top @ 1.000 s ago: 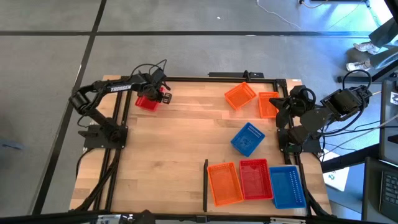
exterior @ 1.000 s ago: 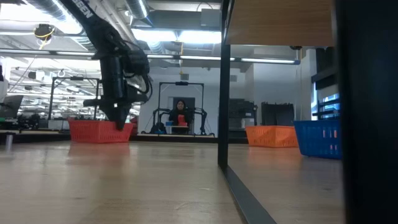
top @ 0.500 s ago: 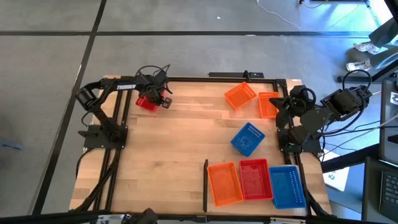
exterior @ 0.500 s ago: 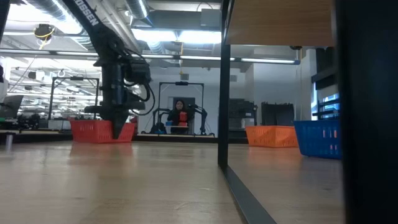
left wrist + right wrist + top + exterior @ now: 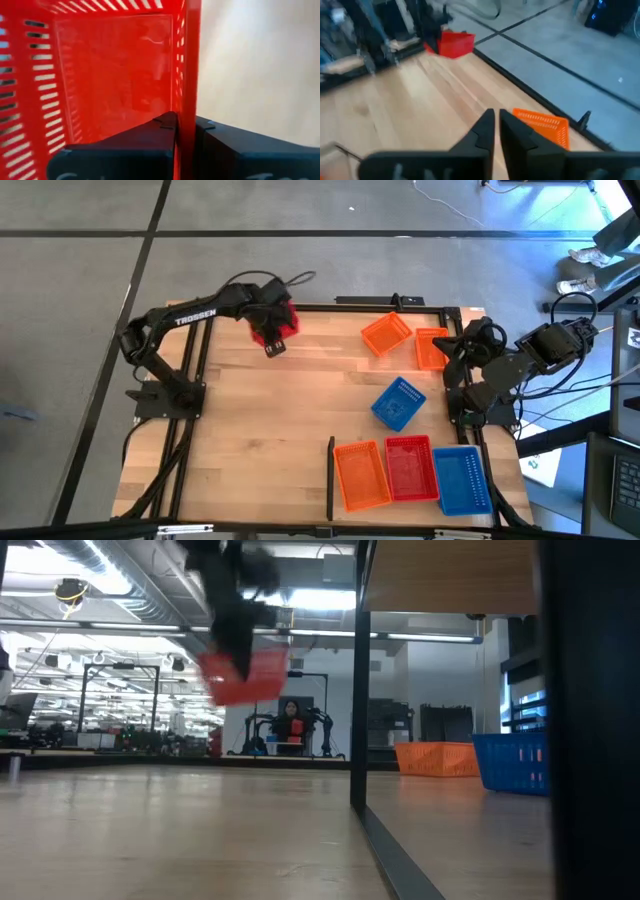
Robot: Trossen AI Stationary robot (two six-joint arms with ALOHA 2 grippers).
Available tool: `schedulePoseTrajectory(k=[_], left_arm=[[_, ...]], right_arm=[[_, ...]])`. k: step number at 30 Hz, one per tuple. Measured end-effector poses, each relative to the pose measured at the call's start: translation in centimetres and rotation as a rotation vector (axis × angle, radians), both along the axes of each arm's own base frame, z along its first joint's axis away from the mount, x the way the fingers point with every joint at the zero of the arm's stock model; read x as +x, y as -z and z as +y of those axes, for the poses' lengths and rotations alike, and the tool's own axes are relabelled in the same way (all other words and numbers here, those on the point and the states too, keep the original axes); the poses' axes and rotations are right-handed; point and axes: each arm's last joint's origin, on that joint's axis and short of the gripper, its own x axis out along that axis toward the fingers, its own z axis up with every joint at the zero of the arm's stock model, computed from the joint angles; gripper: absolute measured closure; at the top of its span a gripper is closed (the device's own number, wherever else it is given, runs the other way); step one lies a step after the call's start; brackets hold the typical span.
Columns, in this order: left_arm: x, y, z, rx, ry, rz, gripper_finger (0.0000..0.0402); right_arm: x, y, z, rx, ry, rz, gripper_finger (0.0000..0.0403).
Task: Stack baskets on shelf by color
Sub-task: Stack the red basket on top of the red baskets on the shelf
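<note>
My left gripper (image 5: 270, 338) is shut on a red basket (image 5: 276, 318), which it holds up over the far left of the shelf (image 5: 290, 410). The low view shows this basket (image 5: 245, 676) clear of the wood. My right gripper (image 5: 468, 340) waits at the shelf's right edge, its fingers (image 5: 487, 127) together with only a slit between them and nothing held. Two orange baskets (image 5: 386, 333) (image 5: 430, 348) lie at the far right, with a blue one (image 5: 398, 402) nearer. An orange (image 5: 360, 475), a red (image 5: 408, 468) and a blue basket (image 5: 461, 478) lie side by side at the near edge. My left gripper pinches one perforated side wall (image 5: 188, 107) of the red basket at its rim. One finger (image 5: 145, 142) is inside the basket and the other (image 5: 230, 145) outside. The fingers slant down from above. The basket hangs tilted below them, lifted clear of the shelf.
A short black divider strip (image 5: 330, 477) stands left of the near row of baskets. Black frame rails (image 5: 190, 410) run along the shelf's edges. Bare wood lies across the middle and the near left. A person sits far off in the room behind (image 5: 291, 725).
My left gripper has risen with the red basket and gone toward the table's right, its wrist rolling. The basket, which sat on the wood at the far left, now hangs tilted and clear of it.
</note>
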Motion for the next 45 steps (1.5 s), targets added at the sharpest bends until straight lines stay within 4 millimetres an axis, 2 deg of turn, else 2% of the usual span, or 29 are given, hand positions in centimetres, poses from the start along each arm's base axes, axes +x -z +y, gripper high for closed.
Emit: schedulePoseTrajectory(k=[3, 6, 10, 14, 19, 28, 34, 39, 45], left_arm=[[1.7, -3.4, -2.0, 0.070, 0.281, -0.092, 0.0401], [2.9, -6.6, -3.9, 0.149, 0.474, -0.202, 0.0401], [3.7, -9.7, -6.0, 0.200, 0.629, -0.320, 0.0401], [4.1, -11.4, -7.7, 0.175, 0.721, -0.410, 0.0401], [4.4, -11.5, -9.0, 0.126, 0.784, -0.441, 0.0401], [5.8, -10.1, -9.8, 0.081, 0.812, -0.396, 0.0401], [5.8, -10.0, -9.7, 0.075, 0.810, -0.392, 0.0401], [5.7, -10.0, -9.9, 0.024, 0.825, -0.410, 0.0401], [5.6, -9.1, -10.0, -0.039, 0.809, -0.339, 0.0401]], right_arm=[[0.5, 0.1, 0.3, -0.066, -0.038, 0.056, 0.0350], [1.1, 0.4, 0.7, -0.174, -0.103, 0.147, 0.0323], [2.5, 0.4, 1.4, -0.322, -0.201, 0.236, 0.0309], [4.7, 0.0, 2.0, -0.436, -0.321, 0.264, 0.0311], [7.6, -0.6, 1.6, -0.539, -0.474, 0.268, 0.0313], [11.3, -1.5, -2.3, -0.535, -0.707, 0.119, 0.0313], [14.3, 0.2, -4.2, -0.489, -0.885, 0.130, 0.0313], [16.9, 1.7, -5.2, -0.536, -0.935, 0.171, 0.0313], [17.7, 1.7, -5.7, -0.610, -0.936, 0.159, 0.0313]])
